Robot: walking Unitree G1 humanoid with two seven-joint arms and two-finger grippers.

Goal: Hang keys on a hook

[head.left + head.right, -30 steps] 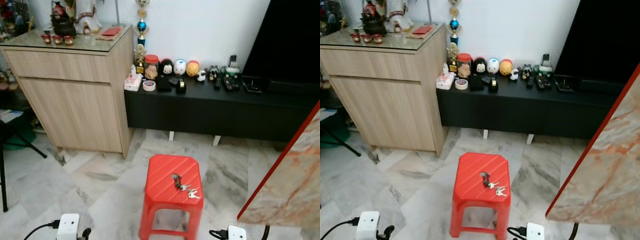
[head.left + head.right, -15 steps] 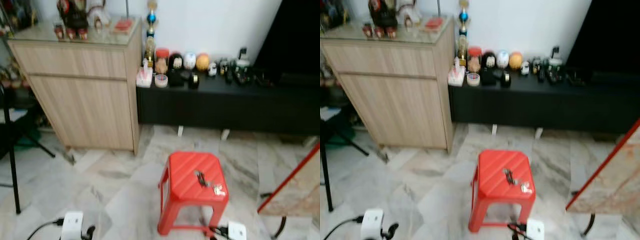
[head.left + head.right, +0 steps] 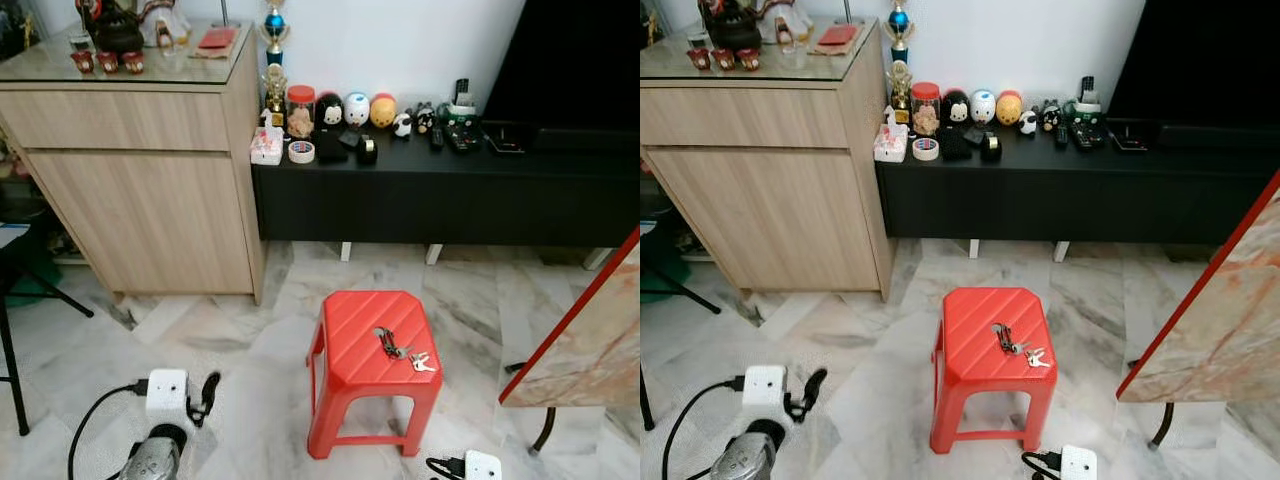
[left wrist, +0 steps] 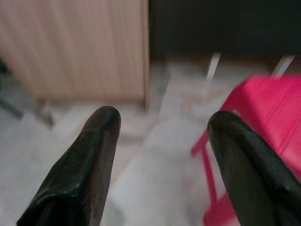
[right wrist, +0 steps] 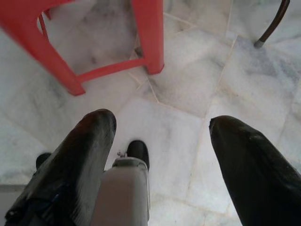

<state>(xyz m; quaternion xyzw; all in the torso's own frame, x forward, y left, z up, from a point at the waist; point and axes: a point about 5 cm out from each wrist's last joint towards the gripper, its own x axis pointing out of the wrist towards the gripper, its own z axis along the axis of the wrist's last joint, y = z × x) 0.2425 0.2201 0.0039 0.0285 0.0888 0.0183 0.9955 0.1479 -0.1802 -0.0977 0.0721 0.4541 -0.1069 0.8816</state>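
Lying untouched on the red stool (image 3: 375,345): keys (image 3: 396,348). View has shifted and steadied since earlier. Left gripper (image 4: 162,155) and right gripper (image 5: 162,155) spread wide, empty; pickup pending.

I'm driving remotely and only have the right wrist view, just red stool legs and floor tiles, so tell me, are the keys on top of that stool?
Observer: Yes. The keys lie on the seat of the red stool, toward its right side.
Operator: Is either arm close to them?
Observer: No. The left gripper hangs well above the floor left of the stool, jaws apart, holding nothing.
Operator: And my right gripper?
Observer: The right gripper points at the floor tiles beside the stool's legs, jaws apart.
Operator: Any hook around to hang them on?
Observer: I can't make one out. Behind the stool stand a wooden cabinet and a black console.
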